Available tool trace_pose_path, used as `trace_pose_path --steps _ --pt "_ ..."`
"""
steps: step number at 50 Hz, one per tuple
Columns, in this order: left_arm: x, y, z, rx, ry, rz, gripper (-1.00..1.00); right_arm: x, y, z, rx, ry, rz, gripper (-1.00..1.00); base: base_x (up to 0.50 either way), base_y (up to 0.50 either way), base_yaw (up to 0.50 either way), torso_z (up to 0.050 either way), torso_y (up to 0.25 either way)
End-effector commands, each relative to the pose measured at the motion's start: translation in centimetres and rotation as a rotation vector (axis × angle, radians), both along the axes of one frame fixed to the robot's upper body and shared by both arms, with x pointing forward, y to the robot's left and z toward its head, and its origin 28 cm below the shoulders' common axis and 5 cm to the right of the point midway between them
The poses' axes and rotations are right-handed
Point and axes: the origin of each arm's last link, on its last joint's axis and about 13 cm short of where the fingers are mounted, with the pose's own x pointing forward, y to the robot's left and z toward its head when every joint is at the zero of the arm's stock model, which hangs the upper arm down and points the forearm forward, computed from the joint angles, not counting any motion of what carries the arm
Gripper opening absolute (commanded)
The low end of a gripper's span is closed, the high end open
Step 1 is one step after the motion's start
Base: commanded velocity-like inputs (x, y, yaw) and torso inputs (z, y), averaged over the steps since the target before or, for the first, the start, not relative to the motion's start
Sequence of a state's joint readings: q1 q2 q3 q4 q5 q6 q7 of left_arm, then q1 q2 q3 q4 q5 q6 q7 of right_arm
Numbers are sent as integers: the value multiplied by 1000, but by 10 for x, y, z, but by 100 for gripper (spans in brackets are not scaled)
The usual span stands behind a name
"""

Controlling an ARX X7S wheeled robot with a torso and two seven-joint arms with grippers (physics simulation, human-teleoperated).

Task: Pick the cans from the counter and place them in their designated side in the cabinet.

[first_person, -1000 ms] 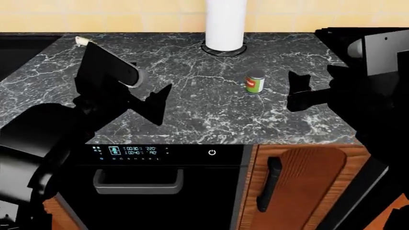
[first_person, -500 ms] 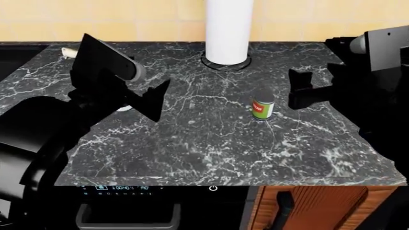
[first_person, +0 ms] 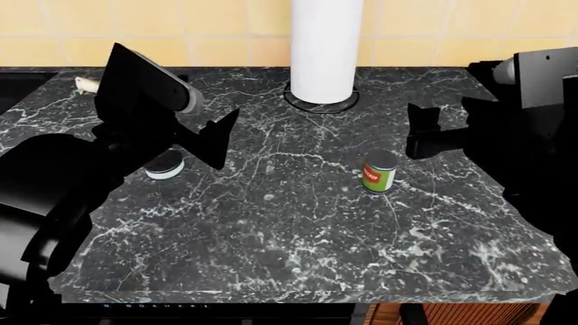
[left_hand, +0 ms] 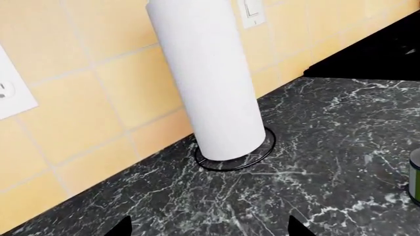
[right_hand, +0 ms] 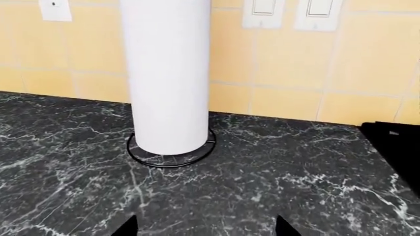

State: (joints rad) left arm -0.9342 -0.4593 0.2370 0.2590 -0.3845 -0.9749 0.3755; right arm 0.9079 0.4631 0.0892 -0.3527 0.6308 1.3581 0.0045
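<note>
The left arm [first_person: 135,128] hides part of the squat white can [first_person: 165,164]. The paper-towel roll [first_person: 323,47] beside it is cut off at the top. In the left wrist view the green can [left_hand: 414,179] is only an edge sliver.

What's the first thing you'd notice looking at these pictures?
A tall white paper-towel roll stands at the back of the black marble counter, against the yellow tiled wall. A green-labelled can stands upright near the middle, and a squat white can sits beside the left arm.
</note>
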Motion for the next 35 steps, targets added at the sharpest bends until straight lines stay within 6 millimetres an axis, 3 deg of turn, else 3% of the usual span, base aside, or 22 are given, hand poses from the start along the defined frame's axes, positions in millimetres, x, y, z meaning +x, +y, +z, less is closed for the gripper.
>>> trace_pose_path --steps 1,7,18,35 --pt "0 1 1 3 -5 1 100 -7 2 -5 14 66 -9 100 0 0 0 0 0" --pt "0 1 0 1 -3 4 100 -19 2 -11 -69 158 47 100 0 0 0 0 0" --pt "0 2 0 2 -2 4 100 -36 1 -18 -71 261 72 100 0 0 0 0 0" --pt "-2 3 1 2 -10 -1 100 -32 5 -22 -66 288 101 100 0 0 0 0 0"
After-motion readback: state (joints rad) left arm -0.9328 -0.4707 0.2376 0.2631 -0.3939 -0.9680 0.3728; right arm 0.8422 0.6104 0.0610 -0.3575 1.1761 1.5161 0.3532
